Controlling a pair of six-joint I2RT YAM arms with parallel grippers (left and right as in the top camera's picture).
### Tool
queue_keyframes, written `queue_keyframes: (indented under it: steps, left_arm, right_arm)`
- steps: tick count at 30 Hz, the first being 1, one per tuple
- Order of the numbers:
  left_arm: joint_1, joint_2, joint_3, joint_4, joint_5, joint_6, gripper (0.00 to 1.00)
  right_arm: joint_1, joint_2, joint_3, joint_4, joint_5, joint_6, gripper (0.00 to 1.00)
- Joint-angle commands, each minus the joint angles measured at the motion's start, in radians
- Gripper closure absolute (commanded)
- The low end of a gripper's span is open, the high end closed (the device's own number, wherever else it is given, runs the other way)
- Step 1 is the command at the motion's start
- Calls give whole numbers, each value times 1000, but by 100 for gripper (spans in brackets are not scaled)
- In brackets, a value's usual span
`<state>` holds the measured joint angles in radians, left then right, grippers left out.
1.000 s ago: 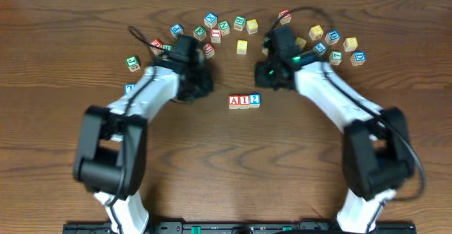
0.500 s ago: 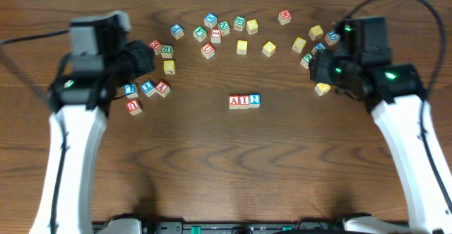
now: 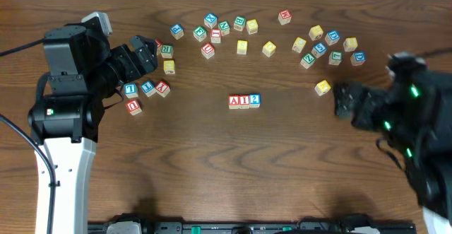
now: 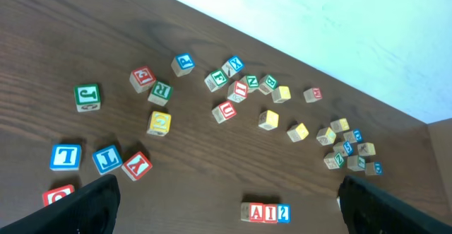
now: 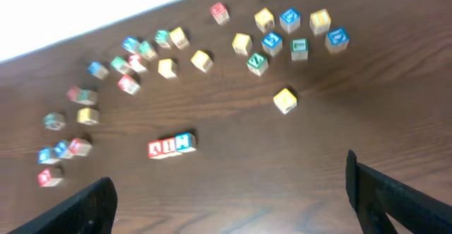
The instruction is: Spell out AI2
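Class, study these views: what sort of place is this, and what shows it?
Likely a robotics lab bench: two robot arms, left and right, stand at a wooden table strewn with letter cubes, three lined up as AI2.

The left hand (image 3: pixel 147 54) is black, and from the wrist camera its fingers (image 4: pixel 83 211) show as matte, straight-edged dark slabs. Directly behind the hand sits a black box-shaped housing (image 3: pixel 69 42) with a pale tab at one corner. Behind that is a rounded black joint (image 3: pixel 62 115) carrying one small green light. Further back, the left arm (image 3: pixel 67 174) becomes a smooth white link, with thin black cables (image 3: pixel 21 46) trailing off beside it. The right hand (image 3: pixel 341 101) is also black but blurred. Behind it the right arm (image 3: pixel 417 121) is dark and dotted with several green lights, and its fingers (image 5: pixel 395 200) are the same flat black slabs.
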<state>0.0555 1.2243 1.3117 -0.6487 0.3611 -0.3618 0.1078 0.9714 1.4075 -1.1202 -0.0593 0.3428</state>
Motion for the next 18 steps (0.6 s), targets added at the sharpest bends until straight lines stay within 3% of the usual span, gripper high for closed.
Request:
queue_keyframes:
  steps: [1, 8, 13, 18]
  left_arm:
    - [2, 5, 17, -2, -4, 10, 2]
    - [2, 5, 17, -2, -4, 10, 2]
    - [2, 5, 17, -2, -4, 10, 2]
    - [2, 5, 17, -2, -4, 10, 2]
  right_arm:
    - [-3, -69, 9, -14, -3, -7, 1]
    - [-3, -168, 9, -86, 3, -11, 1]
    - [-3, -185, 7, -137, 129, -37, 1]
    - [-53, -226, -87, -14, 153, -45, 1]
